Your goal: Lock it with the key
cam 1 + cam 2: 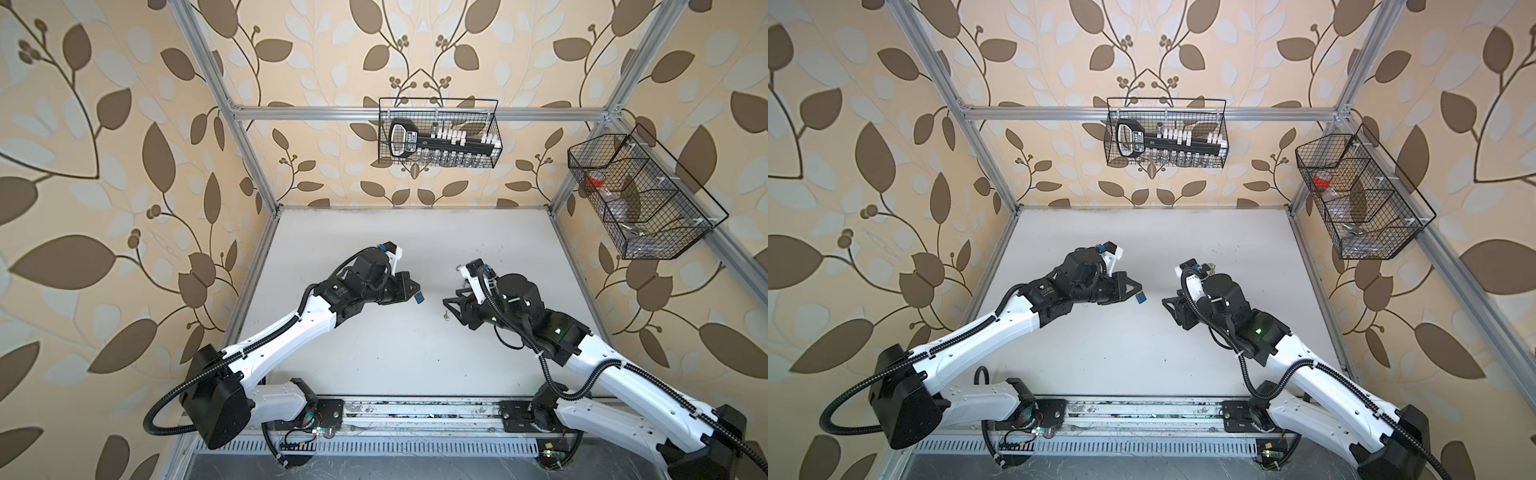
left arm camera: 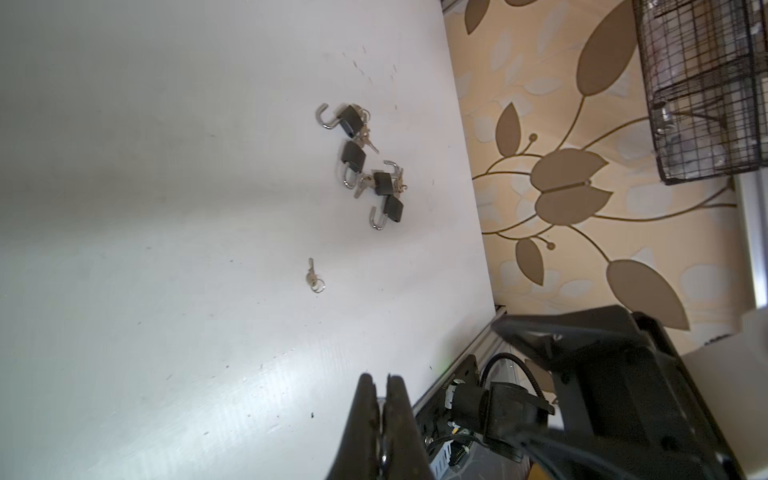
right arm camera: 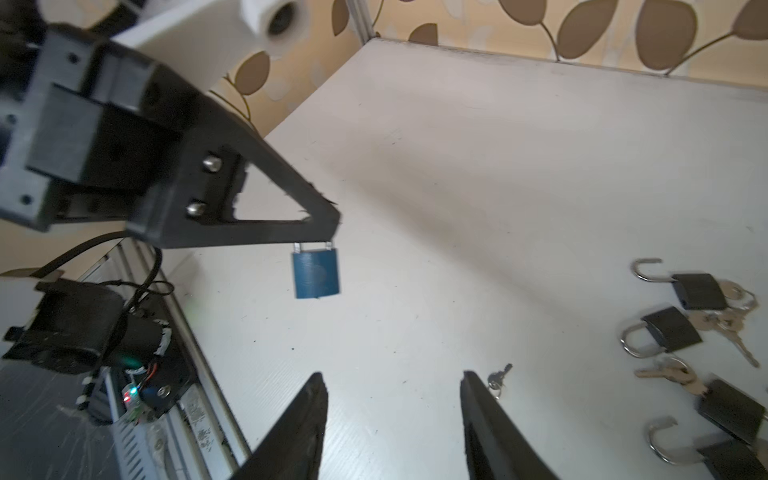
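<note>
- Overhead, shows the left gripper and the right gripper facing one another across a gap near the middle of the white table.
- Has the left gripper pinched fully closed on the shackle of the blue padlock, body hanging below the fingertips, above the table.
- Has the right gripper roughly half open, jaws well apart, gripping nothing.
- Finds a loose key on a small ring lying flat on the table, just beside one right fingertip, apart from the blue padlock.
- Finds four black padlocks bunched on the table beyond the key, on the right arm's side; at least two with shackles swung open, spare keys lying among them.
- Shows two wire baskets hung on the walls, well away from both grippers.
</note>
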{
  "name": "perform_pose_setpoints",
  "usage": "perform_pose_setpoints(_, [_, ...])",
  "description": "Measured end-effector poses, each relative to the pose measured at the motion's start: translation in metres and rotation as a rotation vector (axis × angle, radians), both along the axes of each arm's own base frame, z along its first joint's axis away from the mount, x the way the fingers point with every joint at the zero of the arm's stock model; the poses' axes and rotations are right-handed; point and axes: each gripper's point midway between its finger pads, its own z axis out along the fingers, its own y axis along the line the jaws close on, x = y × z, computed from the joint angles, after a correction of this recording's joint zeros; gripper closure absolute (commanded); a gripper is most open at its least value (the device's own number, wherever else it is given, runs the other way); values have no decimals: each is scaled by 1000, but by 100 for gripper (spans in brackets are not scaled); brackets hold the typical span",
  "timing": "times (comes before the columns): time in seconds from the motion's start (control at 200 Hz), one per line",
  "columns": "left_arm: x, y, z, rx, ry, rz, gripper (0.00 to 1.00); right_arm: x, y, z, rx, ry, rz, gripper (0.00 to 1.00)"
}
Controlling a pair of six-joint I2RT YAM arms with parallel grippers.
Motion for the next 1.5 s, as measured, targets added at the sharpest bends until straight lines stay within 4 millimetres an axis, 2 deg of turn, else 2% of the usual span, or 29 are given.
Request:
perform_pose_setpoints(0.15, [-4,-17,11,-50,-12,-32,100,-14,18,7,7,-32,79,39])
perform_pose_setpoints(0.405, [-6,-23,17,-75,-17,-41,100,1,27,2,-11,-13,46,44])
perform_pose_setpoints(0.705, [-6,-23,17,-77,-17,-41,100,8,33,-2,-11,12,31,61])
perform_pose_setpoints(1.33, [-8,-25,18,-81,-17,-52,100,12,29,-3,-11,15,-5,91])
perform_pose_setpoints(1.345, [-8,-25,18,-82,-17,-52,96,12,29,-2,-10,14,-4,91])
perform_pose_setpoints(1.41, [-8,-26,20,-86,-22,-55,65,11,29,-1,-7,10,-4,94])
perform_pose_setpoints(1.499, [-8,-26,22,-85,-26,-57,40,10,27,7,12,-10,-7,99])
